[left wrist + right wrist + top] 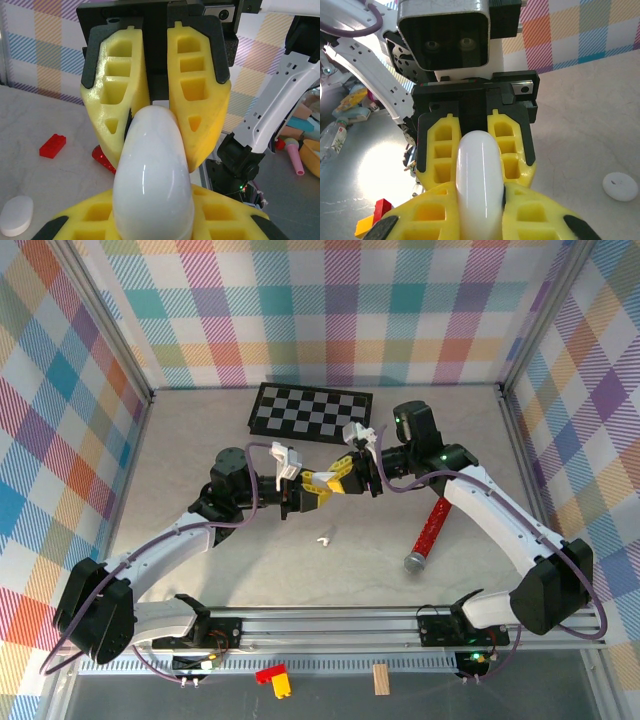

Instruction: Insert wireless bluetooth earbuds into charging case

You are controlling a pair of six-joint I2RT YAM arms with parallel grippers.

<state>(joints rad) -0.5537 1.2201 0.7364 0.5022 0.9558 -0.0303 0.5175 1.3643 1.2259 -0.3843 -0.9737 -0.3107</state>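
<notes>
**Stock as you see it**

1. Charging case (152,185): white, smooth and pebble-shaped. It sits above the table (190,440) at mid-workspace, caught between your two grippers, which meet nose to nose. You cannot tell whether its lid is open.
2. Your left gripper (316,492): its yellow fingers (95,215) are closed tight onto one end of the case, one on each flank.
3. Your right gripper (343,472): its yellow fingers (107,100) are easing open around the opposite end of the same case, and white shell shows between them.
4. Earbud (323,539): one small white bud with a stem. It lies loose on the table just on the near side of the joined grippers, touching neither.
5. Microphone (430,533): red glitter body with a grey head. It lies flat on the table to the right of the grippers, beside your right arm.
6. Checkerboard mat (312,412): black and white, flat near the back wall.
7. Red brick (52,146): it lies on the table surface.
8. White oval piece (16,215): it lies on the table near the brick, and you cannot tell what it is.
9. Below the base rail: a red-and-yellow brick pair (273,677) and, well apart from it, a wooden block (380,678).
</notes>
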